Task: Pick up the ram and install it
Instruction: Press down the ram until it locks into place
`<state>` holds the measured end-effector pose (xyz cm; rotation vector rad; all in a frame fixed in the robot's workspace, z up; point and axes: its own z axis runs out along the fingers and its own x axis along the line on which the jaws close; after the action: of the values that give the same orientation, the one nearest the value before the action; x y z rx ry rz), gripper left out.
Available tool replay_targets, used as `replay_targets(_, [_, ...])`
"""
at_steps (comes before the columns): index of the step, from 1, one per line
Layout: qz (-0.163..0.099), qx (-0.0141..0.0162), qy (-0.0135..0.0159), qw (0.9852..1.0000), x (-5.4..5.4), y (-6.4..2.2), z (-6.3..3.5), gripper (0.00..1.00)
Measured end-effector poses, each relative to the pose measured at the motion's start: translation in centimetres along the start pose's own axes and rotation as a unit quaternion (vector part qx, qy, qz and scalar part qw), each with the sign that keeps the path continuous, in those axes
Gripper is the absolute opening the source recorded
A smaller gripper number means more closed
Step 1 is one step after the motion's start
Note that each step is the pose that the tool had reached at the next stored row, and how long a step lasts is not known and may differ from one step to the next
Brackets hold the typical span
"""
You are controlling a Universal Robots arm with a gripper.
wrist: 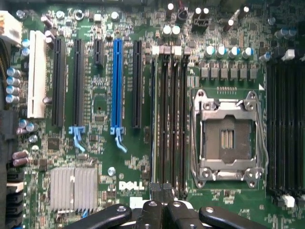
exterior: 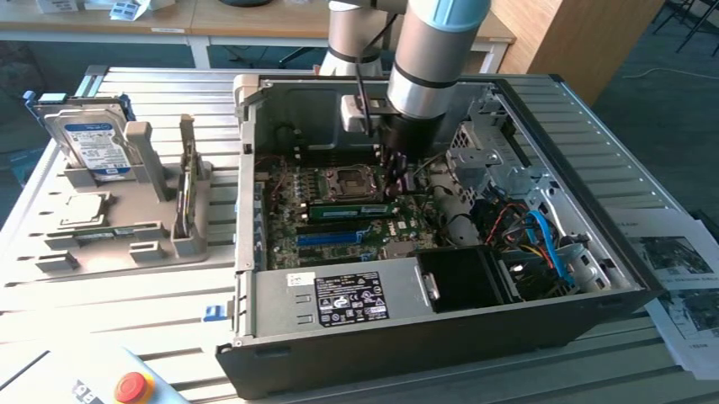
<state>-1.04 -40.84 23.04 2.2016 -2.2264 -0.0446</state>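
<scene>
While the holder (exterior: 124,227) with its drive (exterior: 93,147) sits at the exterior view's left, the open case (exterior: 450,328) lies to its right. Inside, the ram (exterior: 348,210) stands on edge in a slot just beside the socket (exterior: 343,181), the gripper (exterior: 393,172) above its end with jaws pinched narrow. Seating it well probably calls for a straight, even downward press, keeping the stick upright between the slot latches.

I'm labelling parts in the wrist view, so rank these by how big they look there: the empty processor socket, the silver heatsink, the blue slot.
1. Processor socket, largest.
2. Silver heatsink.
3. Blue slot: longer than the heatsink but narrow, so least area.
</scene>
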Motion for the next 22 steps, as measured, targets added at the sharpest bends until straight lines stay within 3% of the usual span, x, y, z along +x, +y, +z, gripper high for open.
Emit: replay_targets(22, [0.0,0.0054,0.0,1.0,-0.1,5.81,0.2,0.1])
